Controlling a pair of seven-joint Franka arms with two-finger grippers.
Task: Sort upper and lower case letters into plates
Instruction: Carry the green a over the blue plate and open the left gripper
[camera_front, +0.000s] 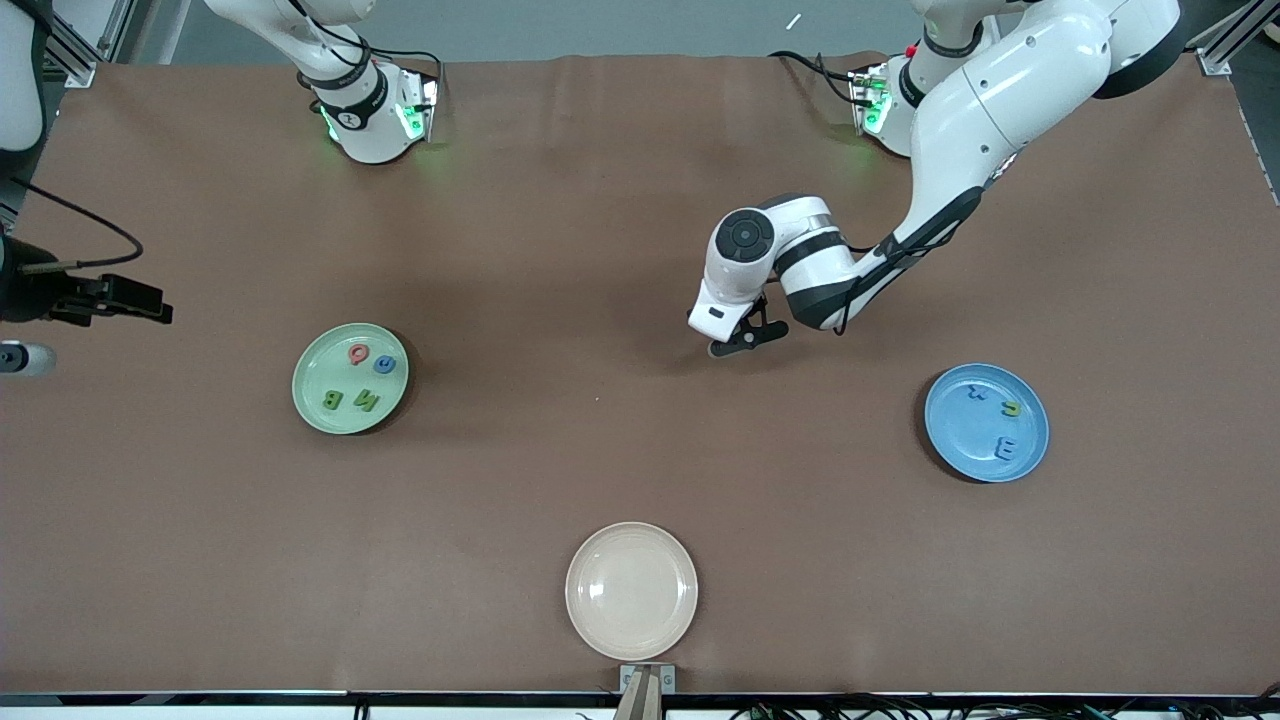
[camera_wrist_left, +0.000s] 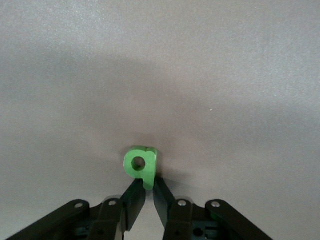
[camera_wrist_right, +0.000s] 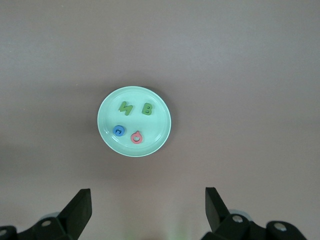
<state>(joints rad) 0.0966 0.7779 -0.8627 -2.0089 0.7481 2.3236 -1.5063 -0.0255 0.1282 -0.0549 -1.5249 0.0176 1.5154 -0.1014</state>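
Left gripper low at mid-table, fingers pinched on a green letter; right gripper waits high, fingers spread.

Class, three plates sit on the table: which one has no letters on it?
The cream plate, nearest the front camera. The green plate holds four letters and the blue plate holds three.

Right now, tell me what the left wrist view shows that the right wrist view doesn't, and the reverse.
Only the left wrist view: the left hand shut on a green letter on the table. Only the right wrist view: the right hand open above the green plate, which holds four letters. Both share the bare brown tabletop.
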